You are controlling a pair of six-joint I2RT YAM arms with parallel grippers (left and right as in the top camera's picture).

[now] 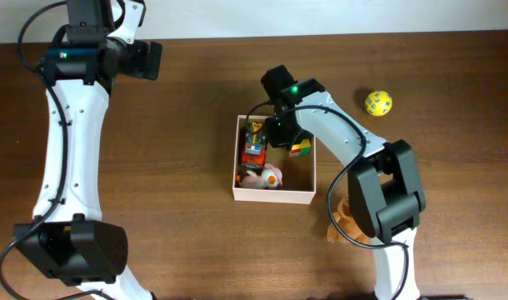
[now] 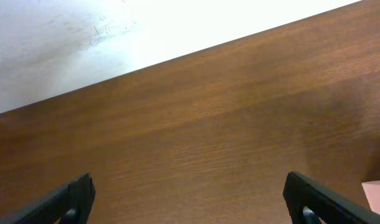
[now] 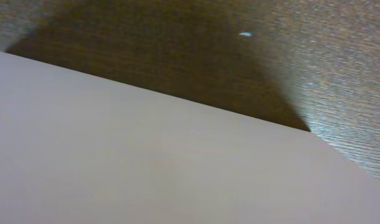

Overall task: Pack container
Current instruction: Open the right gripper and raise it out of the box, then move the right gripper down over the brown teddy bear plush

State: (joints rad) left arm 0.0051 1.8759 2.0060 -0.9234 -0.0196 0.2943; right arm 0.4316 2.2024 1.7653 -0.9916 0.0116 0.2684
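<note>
The container (image 1: 273,197) is a square box with white walls in the middle of the table. In it lie a red-and-orange toy car (image 1: 254,147), a pink-and-white soft toy (image 1: 267,177) and a green, red and yellow block (image 1: 301,149). My right gripper (image 1: 285,133) is low over the box's back right part, right beside the block; its fingers are hidden. The lower part of the right wrist view is filled by a pale blurred surface (image 3: 146,155), probably the box wall. My left gripper (image 1: 151,60) is far off at the back left, open and empty (image 2: 190,199).
A yellow ball with markings (image 1: 378,103) lies on the table at the back right. An orange-brown object (image 1: 348,225) sits partly under the right arm near its base. A pale corner (image 2: 378,196) shows at the left wrist view's right edge.
</note>
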